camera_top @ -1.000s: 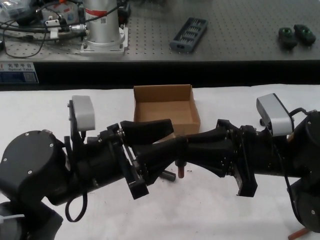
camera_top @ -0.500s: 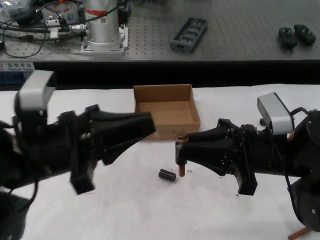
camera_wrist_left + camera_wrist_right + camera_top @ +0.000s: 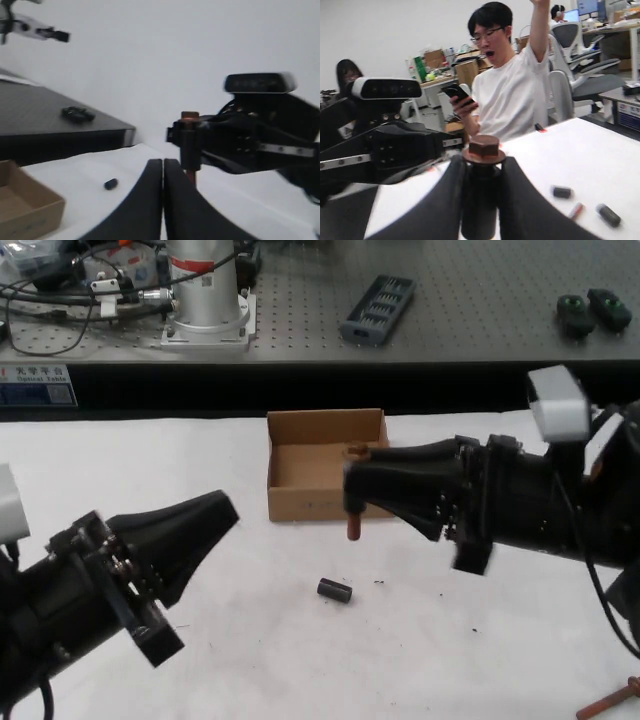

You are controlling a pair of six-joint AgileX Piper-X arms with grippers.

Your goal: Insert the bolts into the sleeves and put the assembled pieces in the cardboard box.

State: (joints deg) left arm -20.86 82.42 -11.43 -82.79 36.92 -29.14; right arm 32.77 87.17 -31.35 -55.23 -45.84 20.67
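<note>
Right gripper (image 3: 352,502) pinches bolt (image 3: 353,528), long axis vertical; cardboard box (image 3: 325,420) looks just beyond it, toward far edge of table (image 3: 480,640). Left gripper (image 3: 163,165) pressed together, empty, well apart.

left arm (image 3: 60,615): matte black casing, small silver screws (image 3: 118,562) on wrist flange. left pincer (image 3: 222,510): tapered black fingers. right arm (image 3: 520,505) and right pincer (image 3: 352,488): same black. white-grey camera housing (image 3: 557,405) on wrist; thin black cable (image 3: 607,592).
</note>
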